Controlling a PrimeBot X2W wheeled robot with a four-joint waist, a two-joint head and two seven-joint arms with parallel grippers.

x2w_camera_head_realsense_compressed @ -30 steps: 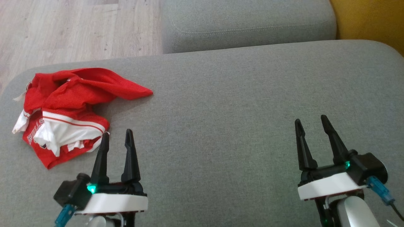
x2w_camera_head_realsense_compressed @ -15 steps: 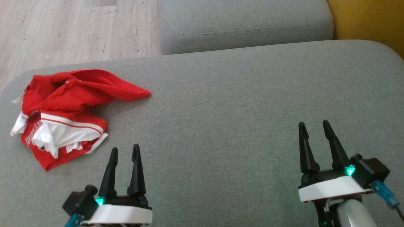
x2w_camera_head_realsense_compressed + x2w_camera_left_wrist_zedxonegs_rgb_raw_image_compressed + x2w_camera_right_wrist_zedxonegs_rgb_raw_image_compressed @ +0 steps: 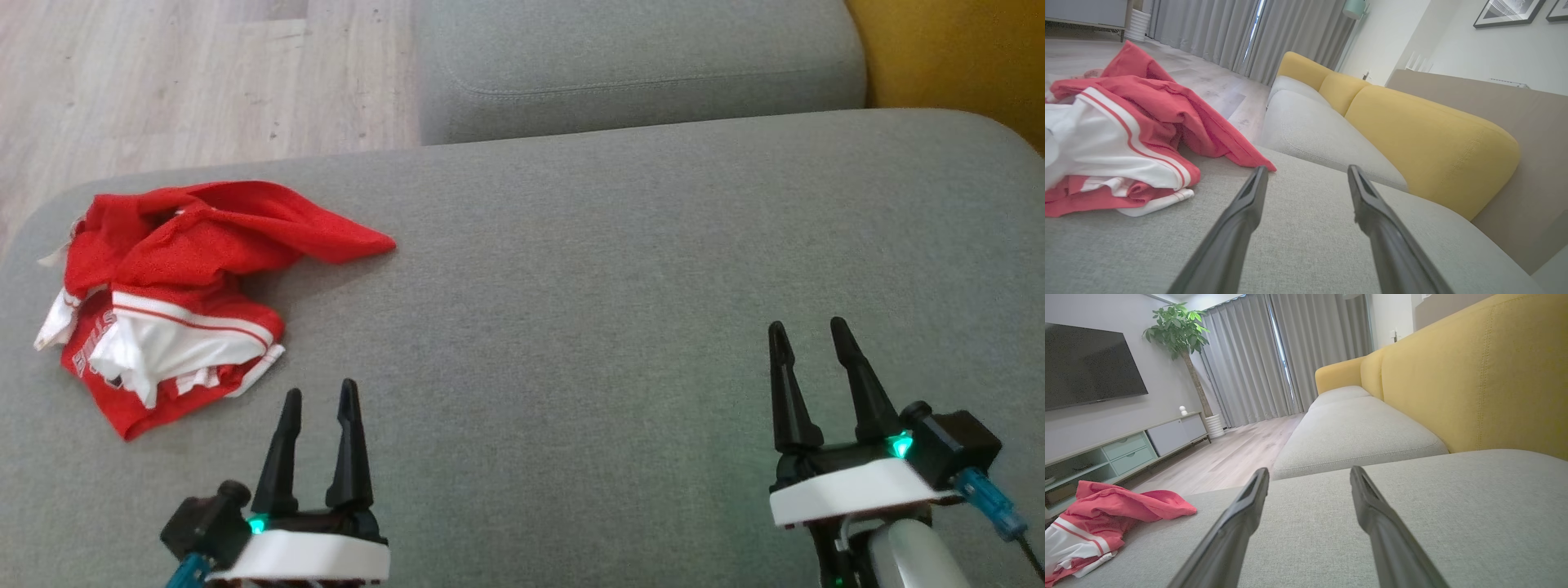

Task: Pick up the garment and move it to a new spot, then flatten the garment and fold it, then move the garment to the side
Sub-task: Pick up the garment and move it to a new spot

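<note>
Crumpled red-and-white fabric garment lies bunched at the left of the head view, on the wide grey fabric sofa cushion. Left gripper sits lower left, fingers spread and empty, near the garment but not touching. Right gripper sits lower right, fingers released too, well apart from it.

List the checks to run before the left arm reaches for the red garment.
1. Left gripper open and holding nothing: ok.
2. Right gripper open and holding nothing: ok.
3. Garment in full view, lying on the left end of the grey cushion: ok.
4. Nothing between left gripper and garment: ok.
5. Bare cushion to the garment's right for the new spot: ok.
6. Garment flat enough to fold: not ok, it is bunched up.
</note>
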